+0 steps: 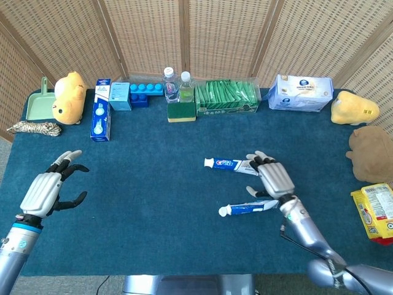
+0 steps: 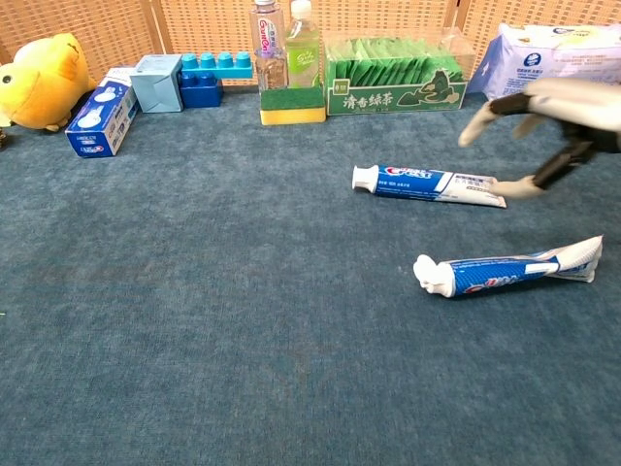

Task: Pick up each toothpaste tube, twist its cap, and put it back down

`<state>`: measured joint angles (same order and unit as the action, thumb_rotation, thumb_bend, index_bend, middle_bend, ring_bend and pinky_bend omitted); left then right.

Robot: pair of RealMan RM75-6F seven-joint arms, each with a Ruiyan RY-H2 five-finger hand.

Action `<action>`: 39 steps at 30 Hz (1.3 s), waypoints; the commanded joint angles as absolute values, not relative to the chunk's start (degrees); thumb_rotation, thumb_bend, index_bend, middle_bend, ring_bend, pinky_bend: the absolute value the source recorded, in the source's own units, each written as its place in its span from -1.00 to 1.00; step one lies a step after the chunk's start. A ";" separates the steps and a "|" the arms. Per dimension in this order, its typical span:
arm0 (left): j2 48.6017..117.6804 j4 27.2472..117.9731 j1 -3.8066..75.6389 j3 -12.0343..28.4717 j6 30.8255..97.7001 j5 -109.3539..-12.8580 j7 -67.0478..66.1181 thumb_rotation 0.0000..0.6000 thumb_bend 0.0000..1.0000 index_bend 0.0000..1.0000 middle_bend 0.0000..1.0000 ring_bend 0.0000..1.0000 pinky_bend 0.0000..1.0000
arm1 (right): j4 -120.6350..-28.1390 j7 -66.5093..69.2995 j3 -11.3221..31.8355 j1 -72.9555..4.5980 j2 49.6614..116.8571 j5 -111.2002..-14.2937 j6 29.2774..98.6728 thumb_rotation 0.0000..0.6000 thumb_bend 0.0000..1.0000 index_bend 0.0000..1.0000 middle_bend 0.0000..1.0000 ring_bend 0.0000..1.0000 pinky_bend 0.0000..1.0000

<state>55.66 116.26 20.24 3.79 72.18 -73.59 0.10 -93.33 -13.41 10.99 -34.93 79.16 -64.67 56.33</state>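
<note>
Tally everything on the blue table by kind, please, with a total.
White-and-blue toothpaste tubes: 2
Plush toys: 3
Clear plastic bottles: 2
Blue cartons: 2
Blue toy block: 1
Yellow-green sponge: 1
Green tea box: 1
White wipes pack: 1
Green dustpan: 1
Rope coil: 1
Yellow snack bag: 1
Total: 16

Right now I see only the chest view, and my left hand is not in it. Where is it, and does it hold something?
Observer: The left hand hovers over the left side of the table, about midway between front and back, fingers apart, holding nothing.
Operator: Is the right hand closed on the far tube?
Observer: No. The right hand is spread over the tail end of the far toothpaste tube; I cannot tell whether it touches.
Operator: Is something to the right of my arm?
Observer: A brown plush toy and a yellow snack pack lie at the right edge, apart from the arm.
</note>
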 commanded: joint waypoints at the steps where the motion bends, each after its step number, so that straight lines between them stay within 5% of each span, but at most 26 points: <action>1: 55.57 115.86 20.10 3.87 71.81 -73.55 0.55 1.00 -0.42 -0.41 -0.81 -0.93 -0.67 | -90.61 -19.36 13.05 -39.20 83.48 -57.98 53.58 0.83 -0.40 -0.48 -0.63 -0.85 -0.59; 20: 55.83 114.30 19.36 4.47 70.77 -74.75 2.34 1.00 -0.42 -0.43 -0.85 -0.94 -0.67 | -82.58 -30.84 14.21 -45.63 89.76 -42.14 54.53 0.84 -0.42 -0.52 -0.65 -0.89 -0.59; 39: 55.67 113.71 18.97 4.81 69.98 -74.92 3.02 1.00 -0.41 -0.44 -0.86 -0.95 -0.67 | -76.34 -35.46 13.81 -49.14 94.17 -37.49 54.95 0.85 -0.42 -0.44 -0.64 -0.88 -0.58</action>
